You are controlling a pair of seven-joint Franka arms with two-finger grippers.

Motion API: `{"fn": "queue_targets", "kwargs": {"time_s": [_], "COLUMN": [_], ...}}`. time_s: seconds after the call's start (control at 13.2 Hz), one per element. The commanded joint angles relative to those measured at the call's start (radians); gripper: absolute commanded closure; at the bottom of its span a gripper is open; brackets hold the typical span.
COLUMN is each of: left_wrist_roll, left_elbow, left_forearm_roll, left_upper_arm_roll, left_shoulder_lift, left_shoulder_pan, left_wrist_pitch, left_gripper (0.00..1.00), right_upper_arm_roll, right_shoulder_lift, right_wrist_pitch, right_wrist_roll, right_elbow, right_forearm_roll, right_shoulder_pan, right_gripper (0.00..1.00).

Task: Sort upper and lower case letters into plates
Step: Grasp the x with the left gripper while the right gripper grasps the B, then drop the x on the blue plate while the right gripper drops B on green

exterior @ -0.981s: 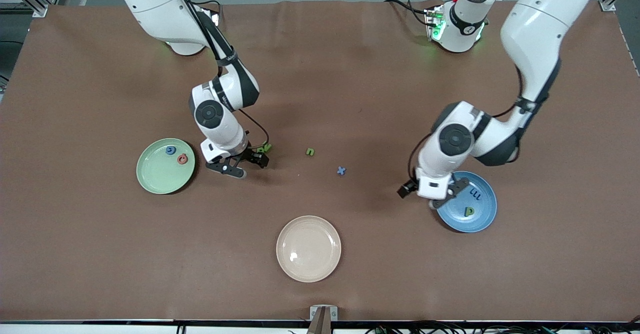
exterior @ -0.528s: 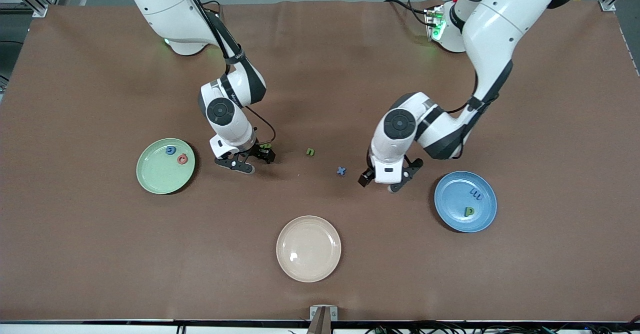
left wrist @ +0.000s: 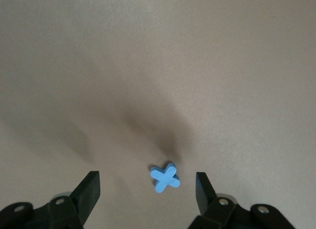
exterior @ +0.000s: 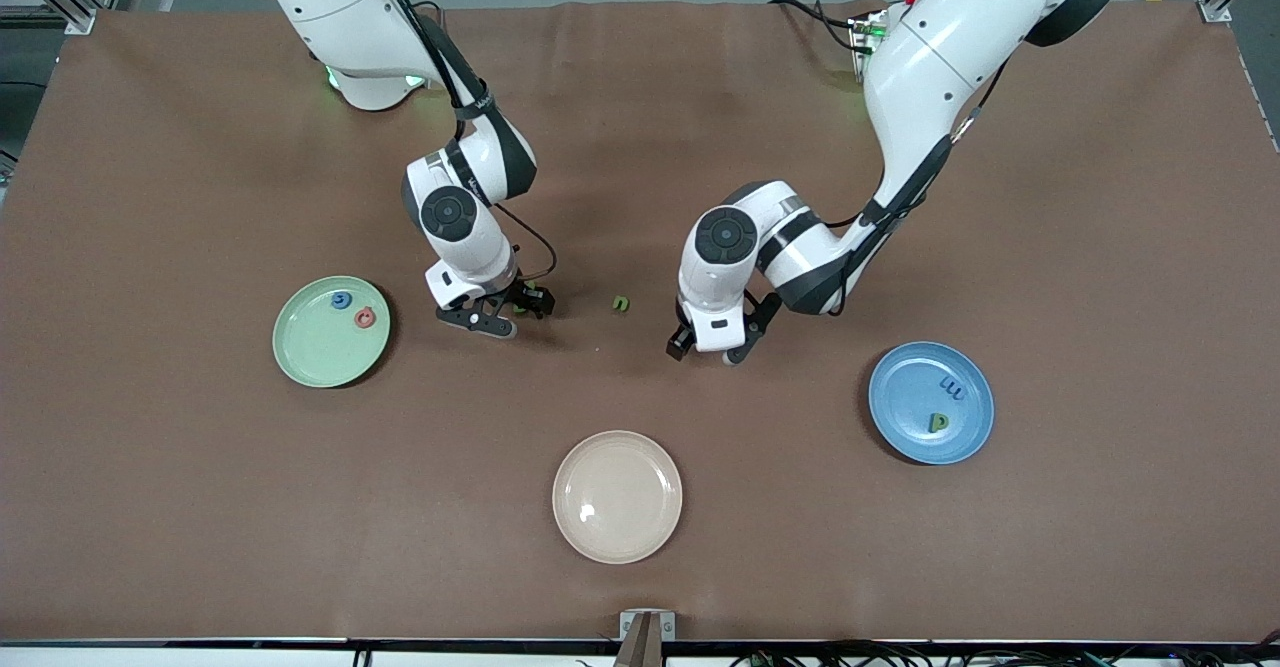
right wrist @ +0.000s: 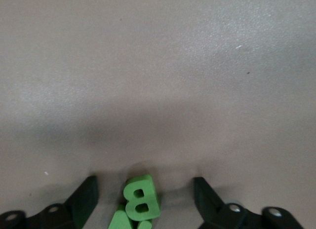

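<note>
Left end effector (left wrist: 148,187) straddles the blue x (left wrist: 166,177), unclenched; right end effector (right wrist: 144,192) likewise spread around the green B (right wrist: 140,203).

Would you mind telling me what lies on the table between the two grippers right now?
Only the green n lies between the right gripper and the left gripper; the rest of that stretch is bare brown mat, as the front view shows.

Cream plate (exterior: 617,496) sits flat on the brown table (exterior: 200,507), near the front-camera edge, midway between both ends. A grey bracket (exterior: 647,625) is fixed at that edge, just beside the plate.
</note>
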State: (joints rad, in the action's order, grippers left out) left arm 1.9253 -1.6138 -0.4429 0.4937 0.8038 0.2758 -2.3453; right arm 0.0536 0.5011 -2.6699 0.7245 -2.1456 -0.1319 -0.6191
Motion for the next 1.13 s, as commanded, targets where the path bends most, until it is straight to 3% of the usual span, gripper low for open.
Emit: {"fn": "queue_targets", "kwargs": {"time_s": [0.0, 0.3, 0.38, 0.45, 0.75, 1.06], "left_wrist_roll": [0.081, 0.096, 0.096, 0.095, 0.089, 0.022], "left_elbow": [0.074, 0.081, 0.081, 0.081, 0.081, 0.081], "left_forearm_roll": [-0.008, -0.003, -0.008, -0.008, -0.010, -0.016], "left_upper_arm_roll": [-0.043, -0.067, -0.067, -0.067, -0.067, -0.067], "left_shoulder_lift": [0.049, 0.057, 0.058, 0.063, 0.066, 0.060], "left_shoulder_pan": [0.055, 0.085, 0.085, 0.085, 0.091, 0.089], "left_wrist_pitch": [0.003, 0.003, 0.003, 0.003, 0.003, 0.003], "left_gripper": [0.16, 0.22, 0.28, 0.34, 0.57, 0.92], "right_upper_arm_roll": [0.006, 0.006, 0.006, 0.006, 0.015, 0.015], "right_shoulder_lift": [-0.030, -0.032, -0.032, -0.032, -0.067, -0.168], "right_wrist_pitch": [0.004, 0.005, 0.004, 0.004, 0.007, 0.189], "right_wrist_roll": [0.013, 0.009, 0.013, 0.013, -0.071, -0.322], "right_elbow": [-0.043, -0.042, -0.042, -0.042, -0.027, -0.022], "right_forearm_roll": [0.000, 0.000, 0.000, 0.000, 0.000, 0.000], "right_shoulder_pan": [-0.016, -0.014, -0.011, -0.007, 0.050, 0.215], "right_gripper": [0.41, 0.80, 0.92, 0.97, 1.00, 1.00]}}
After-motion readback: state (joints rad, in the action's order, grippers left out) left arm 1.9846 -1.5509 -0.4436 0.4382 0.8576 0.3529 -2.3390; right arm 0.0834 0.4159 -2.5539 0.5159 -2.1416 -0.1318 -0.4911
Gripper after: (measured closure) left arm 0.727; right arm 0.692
